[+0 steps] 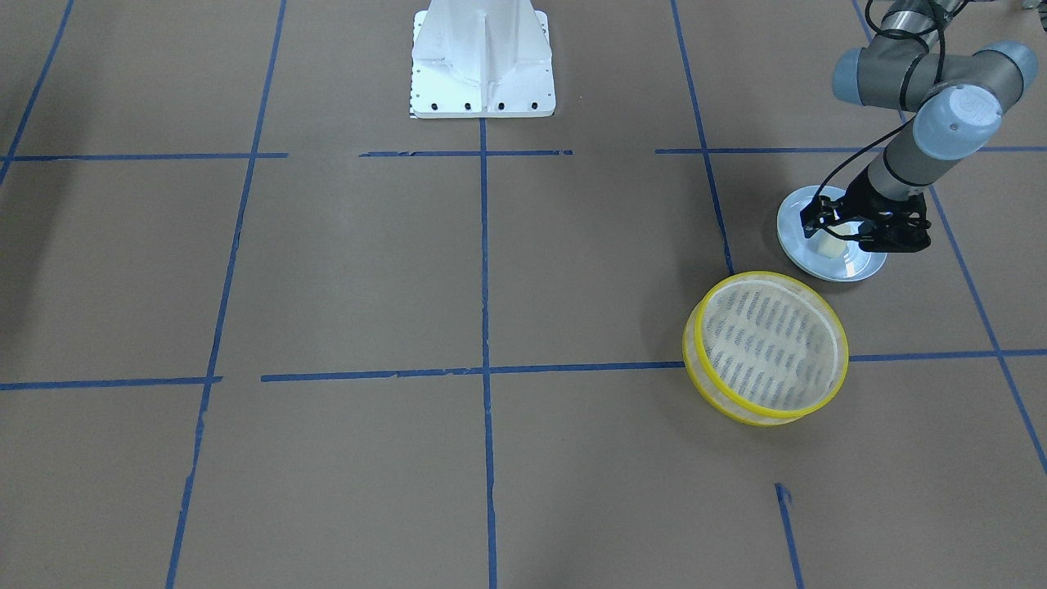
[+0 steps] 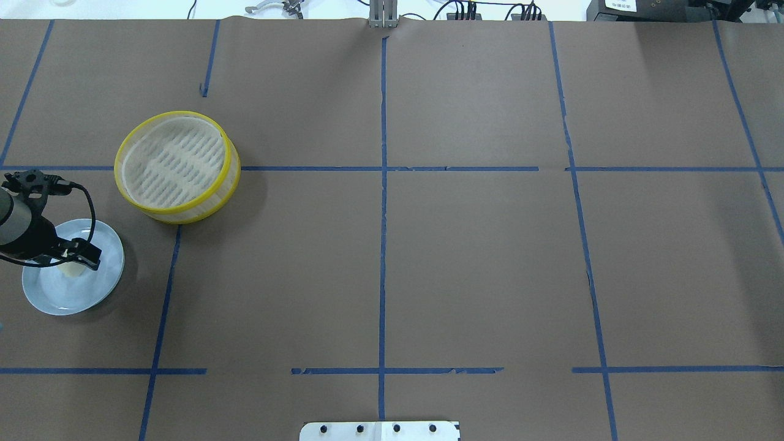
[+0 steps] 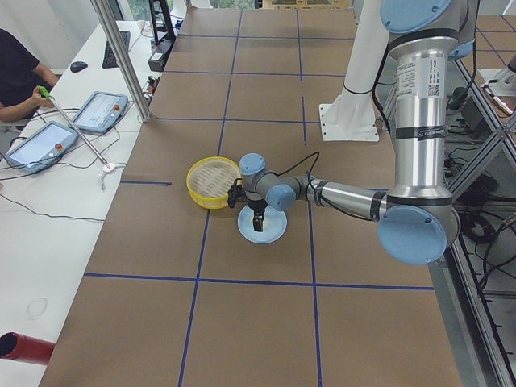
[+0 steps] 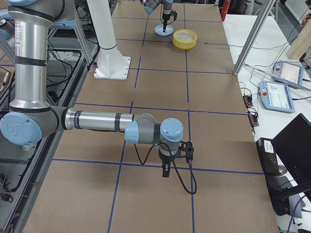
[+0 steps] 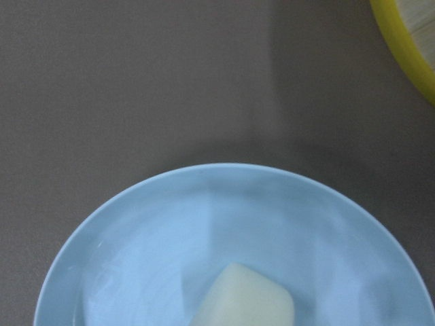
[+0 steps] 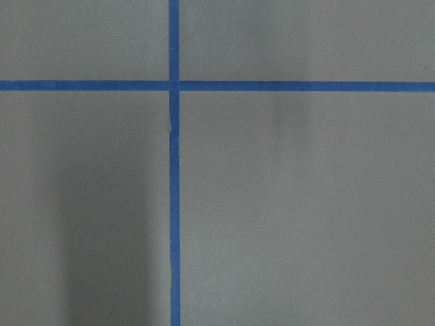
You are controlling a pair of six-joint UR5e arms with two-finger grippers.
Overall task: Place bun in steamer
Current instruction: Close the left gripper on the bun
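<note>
Progress: nothing placed yet | bun (image 1: 830, 245) lies on blue plate (image 1: 836, 267), steamer (image 1: 693, 360) empty | left gripper (image 1: 847, 233) low over bun, can't tell whether it grips.

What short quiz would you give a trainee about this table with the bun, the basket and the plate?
1. True or false: the bun lies inside the steamer.
2. The tool down at the blue plate belongs to: A the left arm, B the right arm, C a person.
3. Fill in: the steamer's rims are coloured ____.

Key: 1 false, the bun is on the plate; 2 A; 3 yellow.
</note>
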